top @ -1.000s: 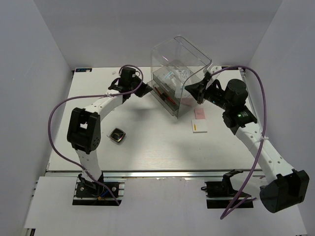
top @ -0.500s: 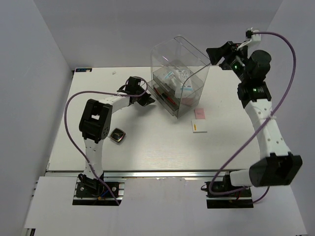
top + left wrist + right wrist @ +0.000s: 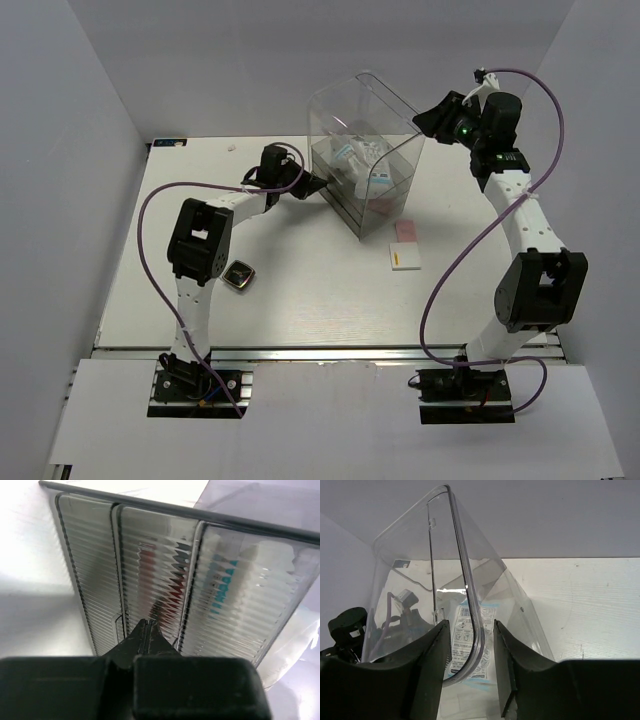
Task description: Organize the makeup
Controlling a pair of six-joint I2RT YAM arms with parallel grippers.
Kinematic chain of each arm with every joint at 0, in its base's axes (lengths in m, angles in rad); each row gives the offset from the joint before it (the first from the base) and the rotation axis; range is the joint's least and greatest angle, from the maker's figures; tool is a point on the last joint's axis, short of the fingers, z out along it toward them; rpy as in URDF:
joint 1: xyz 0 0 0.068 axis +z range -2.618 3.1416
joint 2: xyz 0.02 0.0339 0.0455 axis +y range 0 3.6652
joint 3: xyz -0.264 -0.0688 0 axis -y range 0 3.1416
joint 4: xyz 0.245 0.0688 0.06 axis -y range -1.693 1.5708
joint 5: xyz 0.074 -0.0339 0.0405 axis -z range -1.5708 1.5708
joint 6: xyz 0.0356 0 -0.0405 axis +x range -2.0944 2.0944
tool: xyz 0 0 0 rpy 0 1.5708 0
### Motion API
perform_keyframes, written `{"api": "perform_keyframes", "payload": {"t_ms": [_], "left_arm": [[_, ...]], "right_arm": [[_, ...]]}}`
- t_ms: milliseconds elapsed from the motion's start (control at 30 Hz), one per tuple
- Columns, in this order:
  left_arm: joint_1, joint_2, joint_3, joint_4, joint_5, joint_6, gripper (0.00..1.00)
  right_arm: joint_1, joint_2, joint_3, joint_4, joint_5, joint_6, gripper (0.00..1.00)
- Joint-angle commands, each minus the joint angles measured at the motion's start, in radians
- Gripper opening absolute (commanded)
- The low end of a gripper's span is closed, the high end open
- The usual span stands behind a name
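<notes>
The clear drawer case (image 3: 365, 150) stands mid-table with its lid raised. My left gripper (image 3: 318, 183) is shut and empty, with its tips (image 3: 146, 625) against the ribbed drawer fronts (image 3: 100, 570). Red pencil shapes (image 3: 150, 565) show blurred through the middle drawer. My right gripper (image 3: 428, 115) is open, with its jaws on either side of the lid's curved edge (image 3: 465, 565) and a gap on both sides. The white blue-printed packet (image 3: 460, 630) lies inside the case. The black compact (image 3: 239, 274), pink square (image 3: 405, 231) and white flat box (image 3: 404, 257) lie on the table.
The white table (image 3: 300, 300) is enclosed by pale walls at the back and sides. Purple cables loop off both arms. The left arm's links stretch along the table's left side, and the right arm stands tall at the right edge.
My right gripper moved from the case's right side to the top of the lid. My left gripper moved right, up to the drawer fronts.
</notes>
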Motion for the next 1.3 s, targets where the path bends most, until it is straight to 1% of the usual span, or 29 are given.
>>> {"api": "perform_keyframes", "payload": {"t_ms": [0, 67, 100, 200, 267, 333, 400, 600, 633, 667, 767, 933, 1100, 1267], "left_arm": [[-0.004, 0.038, 0.055, 0.107, 0.043, -0.054, 0.00], [-0.004, 0.039, 0.055, 0.110, 0.044, -0.053, 0.00], [-0.003, 0.038, 0.054, 0.107, 0.043, -0.051, 0.00], [-0.003, 0.004, 0.022, 0.090, 0.021, -0.033, 0.02], [-0.001, -0.026, -0.032, 0.084, -0.031, -0.021, 0.06], [-0.001, -0.066, -0.086, 0.095, -0.065, -0.019, 0.17], [-0.001, -0.065, -0.095, 0.099, -0.062, -0.019, 0.25], [-0.004, -0.008, -0.071, 0.142, 0.001, -0.044, 0.32], [-0.004, 0.002, -0.066, 0.150, 0.007, -0.044, 0.39], [-0.006, 0.009, -0.060, 0.155, 0.016, -0.041, 0.40], [-0.007, 0.027, -0.038, 0.161, 0.026, -0.039, 0.42], [-0.007, 0.065, -0.028, 0.168, 0.061, -0.050, 0.41], [-0.013, 0.088, -0.029, 0.201, 0.078, -0.050, 0.36], [-0.016, 0.102, -0.051, 0.280, 0.098, -0.067, 0.34]], "right_arm": [[0.011, -0.010, -0.004, -0.074, -0.078, -0.018, 0.44], [0.011, -0.027, -0.024, -0.065, -0.078, -0.027, 0.48], [0.010, -0.031, -0.027, -0.064, -0.073, -0.033, 0.53], [0.001, -0.045, -0.035, -0.056, -0.066, -0.039, 0.56], [-0.009, -0.045, -0.033, -0.056, -0.066, -0.039, 0.57], [-0.019, -0.044, -0.035, -0.056, -0.069, -0.035, 0.58], [-0.026, -0.044, -0.038, -0.056, -0.072, -0.035, 0.59], [-0.029, -0.033, -0.035, -0.067, -0.075, -0.039, 0.60], [-0.029, -0.031, -0.037, -0.068, -0.075, -0.039, 0.60], [-0.029, -0.031, -0.037, -0.068, -0.073, -0.039, 0.60], [-0.029, -0.030, -0.043, -0.070, -0.072, -0.036, 0.60], [-0.029, -0.027, -0.038, -0.073, -0.069, -0.036, 0.61], [-0.029, -0.021, -0.032, -0.076, -0.070, -0.036, 0.61], [-0.029, -0.017, -0.032, -0.078, -0.069, -0.033, 0.61]]}}
